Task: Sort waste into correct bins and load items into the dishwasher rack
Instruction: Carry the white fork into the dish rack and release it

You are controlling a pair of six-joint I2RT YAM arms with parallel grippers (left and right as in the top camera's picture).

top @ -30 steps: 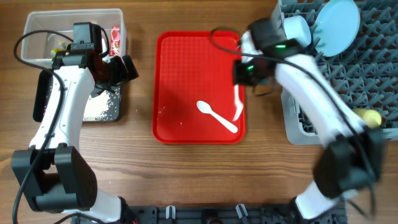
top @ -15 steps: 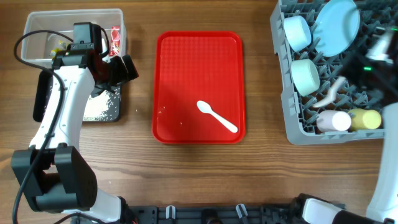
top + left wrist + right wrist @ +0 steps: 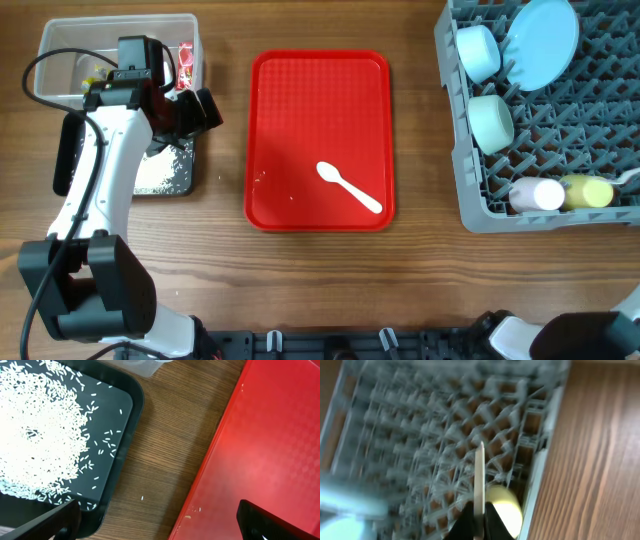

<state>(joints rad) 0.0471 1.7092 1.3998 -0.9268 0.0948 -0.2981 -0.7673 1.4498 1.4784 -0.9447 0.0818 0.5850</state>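
My left gripper (image 3: 200, 108) is open and empty (image 3: 157, 527), hovering between the black tray (image 3: 127, 425) and the red tray (image 3: 270, 445). Rice grains (image 3: 40, 435) lie in the black tray (image 3: 64, 160). The clear tub (image 3: 60, 45) holds a red-print wrapper (image 3: 184, 62) and yellow scraps (image 3: 95, 72). My right gripper (image 3: 479, 521) is shut on the white fork (image 3: 479, 472) over the grey rack (image 3: 420, 435), above the yellow cup (image 3: 505, 505). The rack (image 3: 570, 110) holds the blue plate (image 3: 540, 30), two bowls (image 3: 478, 50) (image 3: 490, 120), the pink cup (image 3: 535, 193) and the yellow cup (image 3: 588, 190). A white spoon (image 3: 348, 187) lies on the red tray (image 3: 300, 100).
A few stray grains lie on the wood (image 3: 142, 497) and on the red tray's edge (image 3: 192, 510). The right arm is almost out of the overhead view; only a white tip (image 3: 628, 178) at the rack's right edge and part of the arm at the bottom right corner show. The right wrist view is blurred.
The right arm swept from the red tray's right edge across the rack to its far right side, carrying the fork. The left arm has not moved.
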